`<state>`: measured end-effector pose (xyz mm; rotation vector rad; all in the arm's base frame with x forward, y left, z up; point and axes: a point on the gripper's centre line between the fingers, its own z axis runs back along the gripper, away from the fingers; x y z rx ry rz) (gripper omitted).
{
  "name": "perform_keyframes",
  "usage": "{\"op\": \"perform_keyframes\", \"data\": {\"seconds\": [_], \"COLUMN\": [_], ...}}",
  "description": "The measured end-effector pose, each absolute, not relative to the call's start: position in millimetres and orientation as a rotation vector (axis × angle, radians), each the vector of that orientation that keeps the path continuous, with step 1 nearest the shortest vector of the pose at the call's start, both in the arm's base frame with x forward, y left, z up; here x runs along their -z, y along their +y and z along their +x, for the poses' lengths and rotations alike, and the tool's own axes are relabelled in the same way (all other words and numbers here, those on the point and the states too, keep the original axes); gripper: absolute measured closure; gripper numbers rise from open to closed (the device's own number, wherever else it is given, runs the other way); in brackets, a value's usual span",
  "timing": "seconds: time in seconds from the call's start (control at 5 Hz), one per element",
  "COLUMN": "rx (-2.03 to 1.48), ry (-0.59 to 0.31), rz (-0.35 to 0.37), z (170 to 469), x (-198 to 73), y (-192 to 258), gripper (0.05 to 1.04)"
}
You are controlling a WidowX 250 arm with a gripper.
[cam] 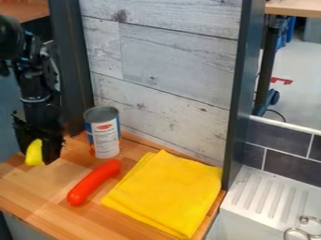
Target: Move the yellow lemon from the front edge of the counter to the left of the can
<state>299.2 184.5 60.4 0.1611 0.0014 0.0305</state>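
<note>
Yellow piece [34, 153], smooth and rounded where it shows, is in my grip in the camera view, to the left of the can [103, 136] and near it. My black gripper [39, 155] points downward, its fingers closed in around the piece and hiding part of it, so I cannot tell its full shape. Nor can I tell whether its lower end touches the wooden counter [31, 194], whose pale and reddish-brown strips run beneath the can.

The can is an upright cylinder with a grey rimmed top and a white and blue label, and it stands close on my right-hand side of the picture, so it blocks the way there. In front of the can lies a glossy orange-red sausage [94, 183], long, slightly curved and blunt at both ends, slanting with its upper end nearest the can. To the right and front of the can a yellow cloth [169, 192] lies folded in soft, matte layers with uneven edges, just beside the sausage.

Behind the can rises a whitish plank panel [169, 65] with grain and knots, a barrier along the back. Farther right of the can are a dark upright post [244, 89] and a white, ridged drainboard [266, 192].
</note>
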Motion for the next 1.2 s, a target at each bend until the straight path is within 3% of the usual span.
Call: {"op": "perform_keyframes", "data": {"seconds": [0.6, 1.0, 1.2], "rx": [-0.116, -0.115, -0.12], "ry": [0.013, 0.006, 0.006], "rz": [0.136, 0.122, 0.092], "z": [314.7, 327.9, 328.6], "x": [-17.1, -11.1, -10.4], "y": [216.5, 236.0, 236.7], "gripper": [0.271, 0.271, 0.206]}}
